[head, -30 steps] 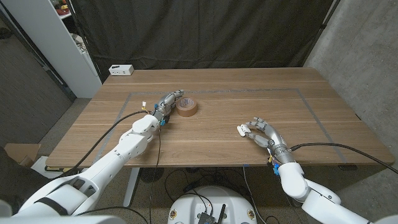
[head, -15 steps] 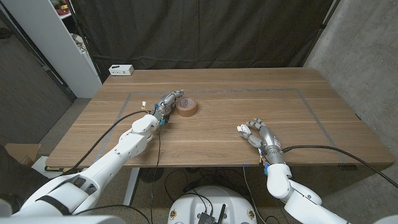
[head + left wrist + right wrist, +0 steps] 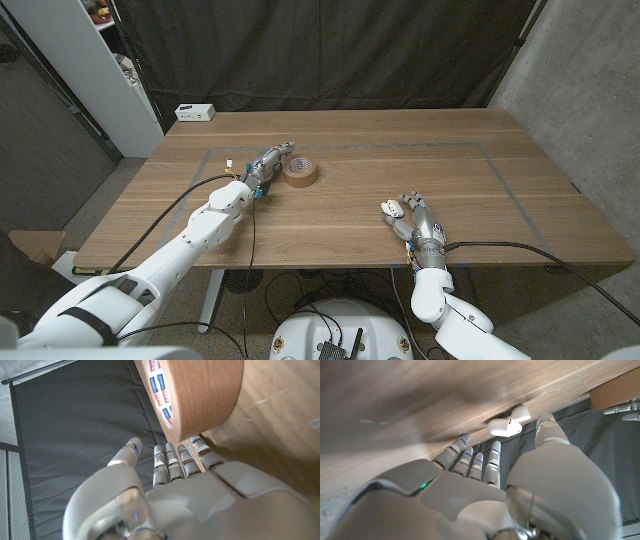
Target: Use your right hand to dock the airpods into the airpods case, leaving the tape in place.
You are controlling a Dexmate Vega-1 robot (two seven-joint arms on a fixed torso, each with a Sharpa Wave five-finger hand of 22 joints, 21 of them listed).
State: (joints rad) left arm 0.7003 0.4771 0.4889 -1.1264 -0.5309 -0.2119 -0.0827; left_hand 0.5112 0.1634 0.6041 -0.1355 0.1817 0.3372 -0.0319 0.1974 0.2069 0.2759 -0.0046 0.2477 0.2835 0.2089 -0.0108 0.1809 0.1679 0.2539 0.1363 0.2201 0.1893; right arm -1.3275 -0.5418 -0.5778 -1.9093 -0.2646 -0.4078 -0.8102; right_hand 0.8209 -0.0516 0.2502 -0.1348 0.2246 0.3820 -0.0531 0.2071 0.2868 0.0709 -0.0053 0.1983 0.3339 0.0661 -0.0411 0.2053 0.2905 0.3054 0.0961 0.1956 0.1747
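Your right hand (image 3: pixel 419 222) rests beside the airpods case (image 3: pixel 392 209), fingers apart, holding nothing. Your left hand (image 3: pixel 267 166) fingers touch the tape (image 3: pixel 300 172).

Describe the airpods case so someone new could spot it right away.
On the wooden table, look at its near right part, just ahead of the right hand. The airpods case is the small, glossy white, rounded object there, far from the brown tape.
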